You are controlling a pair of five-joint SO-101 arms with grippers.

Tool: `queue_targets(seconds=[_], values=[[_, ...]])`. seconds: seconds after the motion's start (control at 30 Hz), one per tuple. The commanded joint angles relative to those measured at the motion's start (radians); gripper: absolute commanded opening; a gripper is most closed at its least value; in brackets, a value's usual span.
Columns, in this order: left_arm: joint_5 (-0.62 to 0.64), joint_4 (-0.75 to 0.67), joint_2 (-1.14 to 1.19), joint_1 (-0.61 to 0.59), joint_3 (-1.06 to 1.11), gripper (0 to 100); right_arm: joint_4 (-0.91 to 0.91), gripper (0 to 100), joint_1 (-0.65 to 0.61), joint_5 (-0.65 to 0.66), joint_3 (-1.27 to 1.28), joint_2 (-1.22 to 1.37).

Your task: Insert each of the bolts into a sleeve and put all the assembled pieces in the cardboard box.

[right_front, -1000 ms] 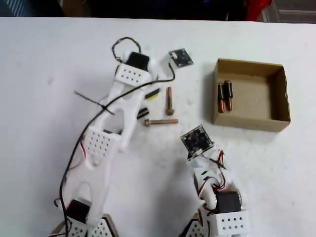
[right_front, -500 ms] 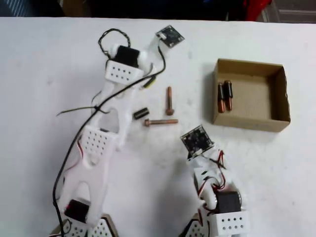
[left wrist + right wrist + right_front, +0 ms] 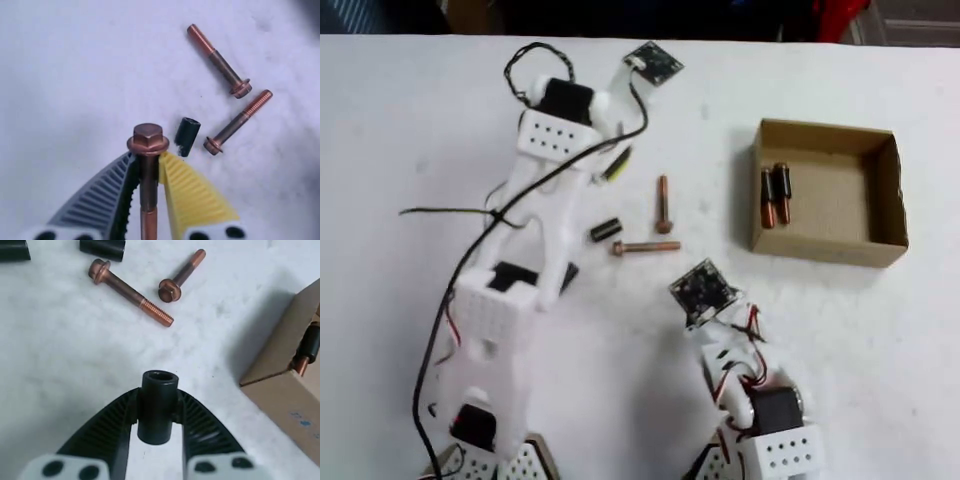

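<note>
Nearest the arms' bases, the right tool (image 3: 159, 396) is clamped on a black sleeve (image 3: 158, 415). The sleeve's open bore shows past the ribbed black fingertips, above the white worktop (image 3: 880, 340).

Just beyond lie the loose parts, all flat on the worktop. A crosswise bolt (image 3: 646, 246) has its head next to a loose sleeve (image 3: 606, 229). A second bolt (image 3: 663, 205) points away from the arms, and its head is close to the crosswise one's shank but apart from it. Another dark sleeve (image 3: 12, 250) sits at the edge of the right wrist view, beside the loose sleeve.

Off to the right stands the cardboard box (image 3: 820, 250), open at the top. Two assembled pieces (image 3: 775, 196) lie in it side by side, near the wall that faces the bolts.

Farthest out, the left arm is stretched over the worktop. The left tool (image 3: 148, 159) is closed on a copper bolt (image 3: 148, 141), gripping its shank between a grey and a yellow finger. The flanged hex head sticks out past the fingertips, above the worktop and near the loose sleeve and the two loose bolts.
</note>
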Motion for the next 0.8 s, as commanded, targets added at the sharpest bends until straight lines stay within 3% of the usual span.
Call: queue_targets(seconds=[0.0, 0.33, 0.77], values=[[0.011, 0.008, -0.197, -0.002, 0.103, 2, -0.070, 1.7, -0.008, 0.005, 0.008, -0.012], [0.011, -0.014, -0.558, -0.002, 0.453, 2, -0.124, 1.7, -0.015, 0.003, 0.008, -0.012], [0.009, -0.244, -1.099, -0.008, 1.048, 2, -0.249, 1.8, -0.142, -0.304, 0.008, -0.012]])
